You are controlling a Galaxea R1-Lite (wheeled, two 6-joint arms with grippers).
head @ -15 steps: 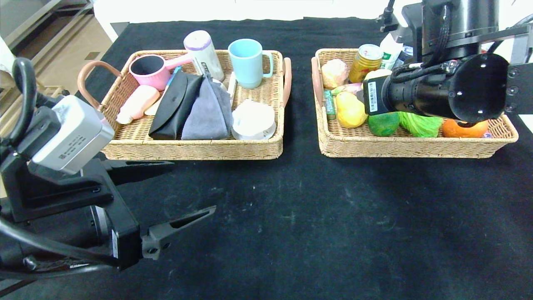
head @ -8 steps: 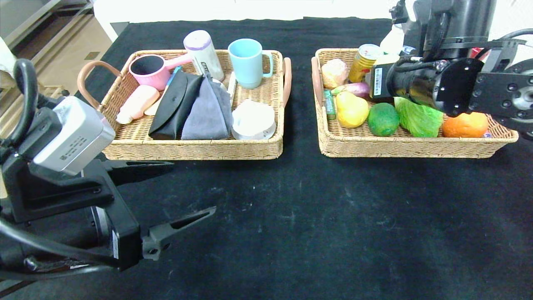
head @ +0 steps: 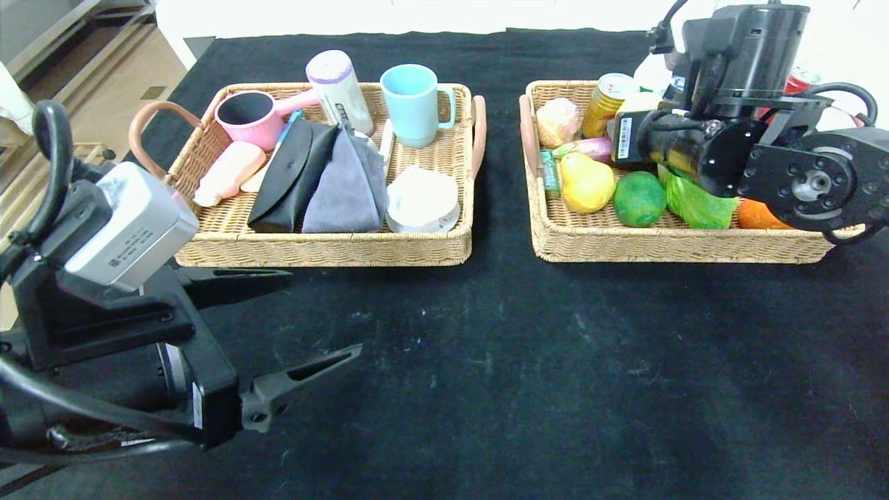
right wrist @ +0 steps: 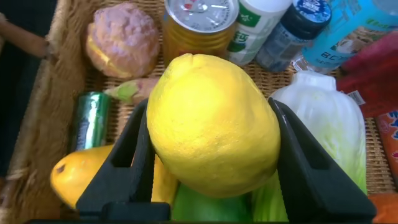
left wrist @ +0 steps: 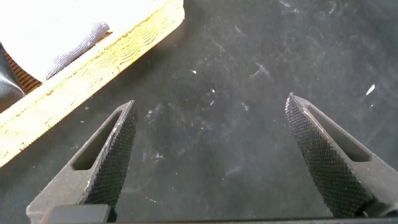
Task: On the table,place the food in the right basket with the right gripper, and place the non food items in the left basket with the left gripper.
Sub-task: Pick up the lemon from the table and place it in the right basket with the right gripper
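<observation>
My right gripper [right wrist: 208, 107] is shut on a big yellow lemon [right wrist: 211, 124], held between both fingers above the right basket [head: 667, 244]. Below the lemon lie a yellow pear [head: 585, 182], a green lime [head: 639, 198] and a cabbage [head: 694, 203]. In the head view the right arm [head: 694, 149] hides the gripper and most of the lemon. The left basket [head: 319, 251] holds non-food items. My left gripper [head: 323, 311] hangs open over bare black cloth in front of that basket, nothing between its fingers [left wrist: 115, 155].
The right basket also holds a yellow can [head: 605, 97], a bun [head: 558, 119] and an orange [head: 757, 217]; bottles stand behind it. A pink scoop [head: 250, 118], blue mug [head: 413, 104], black and grey pouches [head: 326, 180] and a white roll [head: 422, 200] fill the left basket.
The right arm has swung back and to the right over the right basket, uncovering the pear and lime. The left arm has stayed put.
</observation>
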